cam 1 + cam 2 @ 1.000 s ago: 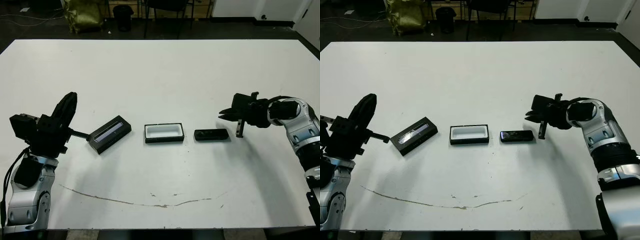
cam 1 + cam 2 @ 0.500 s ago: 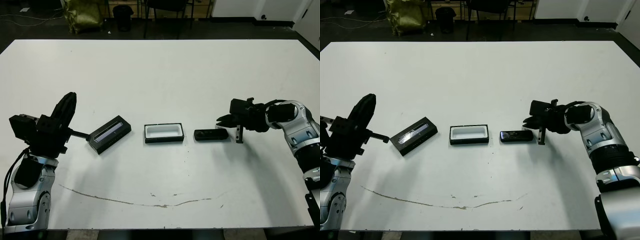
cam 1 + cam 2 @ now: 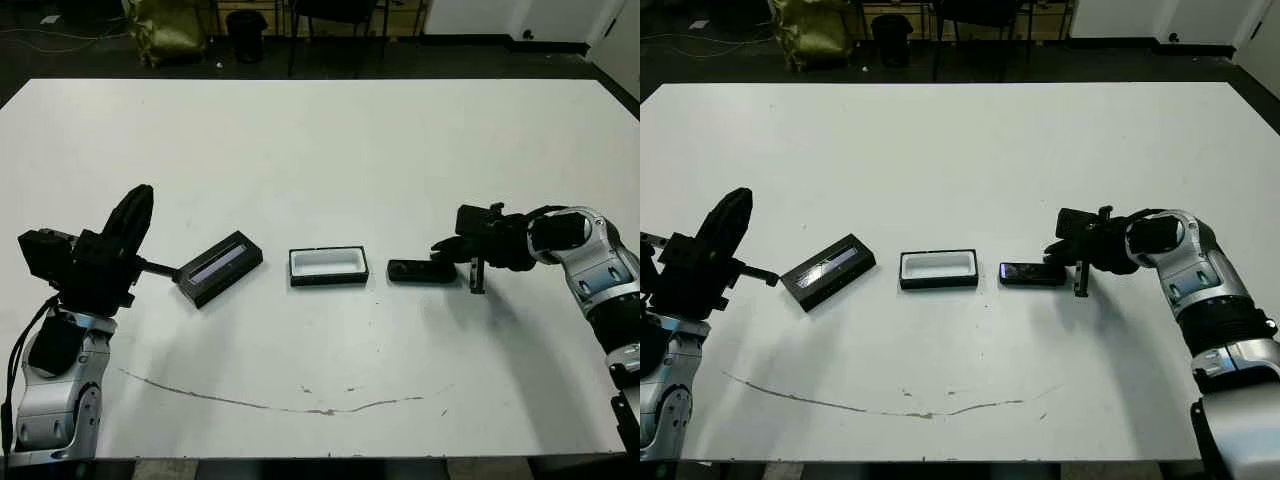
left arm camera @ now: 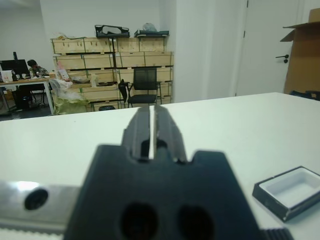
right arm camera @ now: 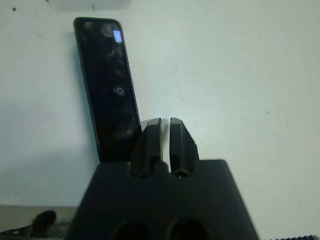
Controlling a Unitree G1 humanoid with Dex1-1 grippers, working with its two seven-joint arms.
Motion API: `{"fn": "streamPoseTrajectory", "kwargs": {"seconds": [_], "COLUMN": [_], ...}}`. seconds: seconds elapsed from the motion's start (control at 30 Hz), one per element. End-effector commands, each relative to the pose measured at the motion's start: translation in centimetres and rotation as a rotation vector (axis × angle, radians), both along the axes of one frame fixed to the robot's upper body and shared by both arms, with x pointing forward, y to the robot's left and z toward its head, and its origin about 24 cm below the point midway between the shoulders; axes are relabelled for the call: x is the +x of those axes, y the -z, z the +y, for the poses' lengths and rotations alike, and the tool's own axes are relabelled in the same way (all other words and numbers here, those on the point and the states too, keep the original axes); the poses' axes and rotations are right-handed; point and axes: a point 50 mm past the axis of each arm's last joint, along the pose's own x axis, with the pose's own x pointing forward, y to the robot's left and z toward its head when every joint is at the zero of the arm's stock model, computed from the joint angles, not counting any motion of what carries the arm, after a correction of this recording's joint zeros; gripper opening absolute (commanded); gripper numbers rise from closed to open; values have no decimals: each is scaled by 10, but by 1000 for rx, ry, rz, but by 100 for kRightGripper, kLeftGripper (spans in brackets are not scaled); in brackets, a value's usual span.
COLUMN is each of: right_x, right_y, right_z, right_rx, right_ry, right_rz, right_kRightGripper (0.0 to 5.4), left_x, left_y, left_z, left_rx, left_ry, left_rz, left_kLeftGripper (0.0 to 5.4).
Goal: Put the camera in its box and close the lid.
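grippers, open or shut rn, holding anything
Left gripper: shut, holding nothing.
Right gripper: shut, holding nothing, beside the camera.

Bare table (image 3: pixel 330 150) lies beyond the right gripper's fingertips (image 5: pixel 161 125); only the camera (image 5: pixel 106 85) lies just beside them.

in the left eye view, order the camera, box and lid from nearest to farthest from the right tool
1. Camera: just beside the right tool, toward the table's middle.
2. Box: mid-table, next along the row.
3. Lid: farthest, over by the left arm.
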Motion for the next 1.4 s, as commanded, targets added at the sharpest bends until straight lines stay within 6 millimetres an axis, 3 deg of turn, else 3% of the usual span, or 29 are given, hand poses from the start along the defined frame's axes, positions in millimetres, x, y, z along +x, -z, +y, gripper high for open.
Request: {"fn": "streamPoseTrajectory", "kwargs": {"seconds": [0.03, 1.4], "right_x": [-9, -20], "right_y": [8, -1], "right_z": [-7, -4], "right_rx": [-17, -46], "right_ry": [-3, -73], "right_rz": [43, 94], "right_kRightGripper": [1, 1], "left_x": [-1, -2], "left_y": [6, 7], "left_z": [3, 4], "left_rx": [1, -32], "left_ry": [-9, -32], "left_rz": [29, 26], "left_kLeftGripper": [0, 0]}}
